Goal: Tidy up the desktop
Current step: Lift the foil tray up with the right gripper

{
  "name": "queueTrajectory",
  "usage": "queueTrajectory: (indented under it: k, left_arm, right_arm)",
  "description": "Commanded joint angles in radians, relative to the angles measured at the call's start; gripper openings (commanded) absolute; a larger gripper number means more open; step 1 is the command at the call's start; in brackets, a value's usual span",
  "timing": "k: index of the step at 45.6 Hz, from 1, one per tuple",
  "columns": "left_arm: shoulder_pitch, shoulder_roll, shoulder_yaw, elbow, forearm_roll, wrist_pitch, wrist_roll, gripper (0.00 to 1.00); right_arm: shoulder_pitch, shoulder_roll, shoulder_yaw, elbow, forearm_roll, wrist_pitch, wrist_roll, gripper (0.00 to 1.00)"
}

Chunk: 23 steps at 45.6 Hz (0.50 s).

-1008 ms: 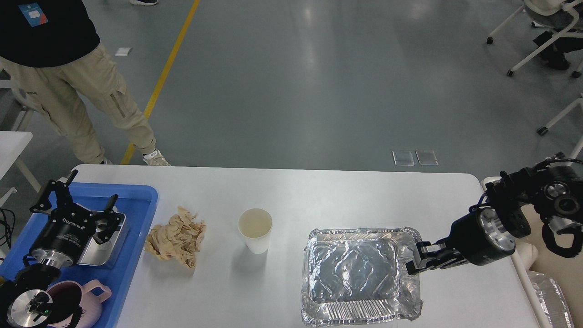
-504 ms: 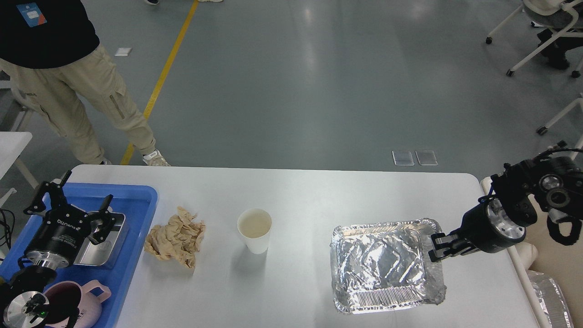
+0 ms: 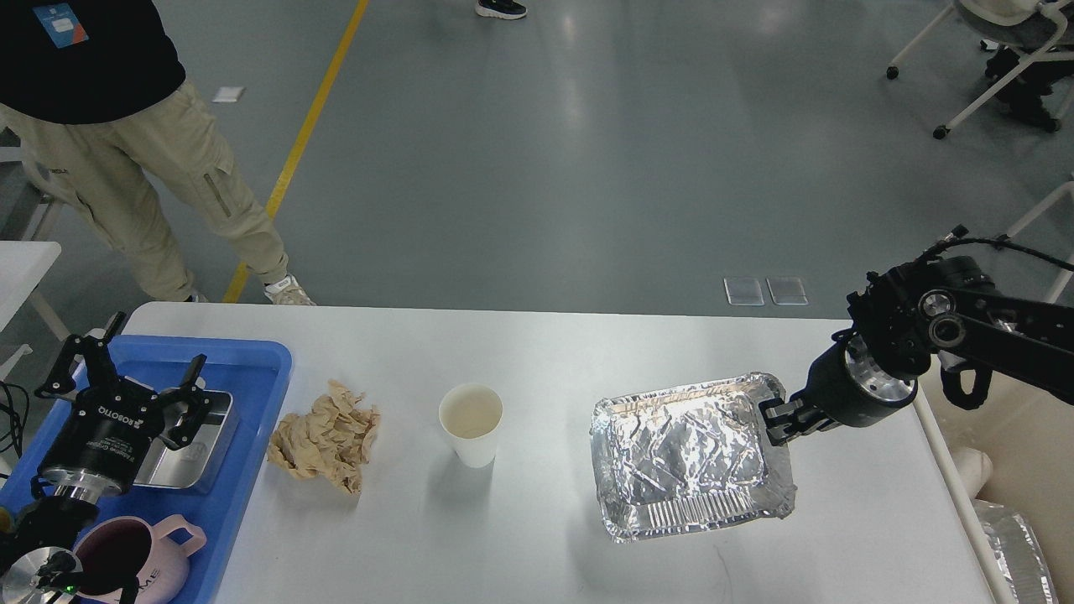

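Note:
The desktop (image 3: 587, 352) is a wide white tabletop. My right gripper (image 3: 776, 419) is shut on the right rim of a crumpled foil tray (image 3: 684, 461), which hangs tilted above the desktop and casts a shadow beneath. A white paper cup (image 3: 471, 423) stands upright near the middle. A crumpled brown paper ball (image 3: 323, 436) lies to its left. My left gripper (image 3: 138, 386) is open above the blue tray (image 3: 243, 369), over a metal dish (image 3: 205, 436), holding nothing.
A pink mug (image 3: 134, 558) sits in the blue tray's near end. A person in beige trousers (image 3: 151, 184) stands beyond the far left corner. Off the right edge lies another foil piece (image 3: 1019, 549). Office chairs (image 3: 998, 59) stand far right.
The right gripper has carried the foil tray over the desktop, swinging it right, then farther away and slightly back left. The left gripper drifted a little left over the blue tray.

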Motion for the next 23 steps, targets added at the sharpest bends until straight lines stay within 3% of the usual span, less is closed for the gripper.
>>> queueTrajectory:
  k: [1, 5, 12, 23]
  left_arm:
    - [0.001, -0.003, 0.000, -0.001, 0.000, -0.003, -0.005, 0.97]
    - [0.001, -0.005, 0.000, -0.003, 0.000, -0.004, -0.014, 0.97]
    - [0.004, -0.006, 0.018, -0.001, 0.002, -0.017, -0.105, 0.97]
    - [0.008, -0.012, 0.018, -0.001, 0.002, -0.021, -0.106, 0.97]
  right_arm:
    - [0.004, -0.001, 0.007, -0.011, 0.009, -0.005, -0.009, 0.00]
    - [0.013, -0.001, 0.015, -0.024, 0.035, -0.008, -0.013, 0.00]
    - [0.082, 0.006, 0.038, -0.077, 0.187, -0.018, -0.035, 0.00]
    - [0.221, 0.045, 0.033, -0.134, 0.420, -0.048, -0.093, 0.00]
